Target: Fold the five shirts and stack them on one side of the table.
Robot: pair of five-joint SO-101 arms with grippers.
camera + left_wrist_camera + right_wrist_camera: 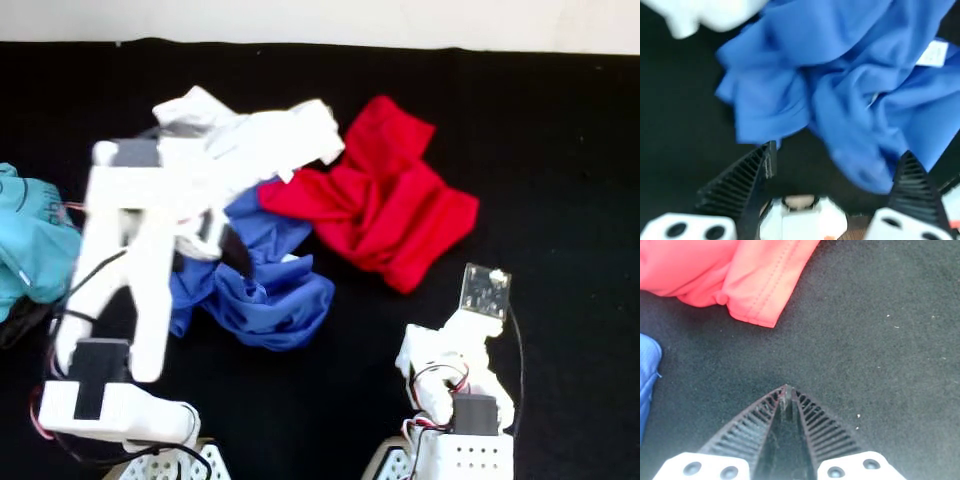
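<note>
A crumpled blue shirt (262, 285) lies mid-table, with a white shirt (262, 135) bunched behind it and a red shirt (385, 205) to the right. A teal shirt (28, 240) sits at the left edge. The left arm stretches over the blue and white shirts. Its gripper (837, 155) stands open just above the blue shirt (840, 90). The right arm rests near the front edge, its gripper (786, 390) shut on nothing above bare black cloth, a short way from the red shirt's hem (760, 295).
The table (560, 180) is covered in black cloth, with free room at the right and front middle. A pale wall runs behind the far edge. A bit of dark fabric (15, 325) shows under the teal shirt.
</note>
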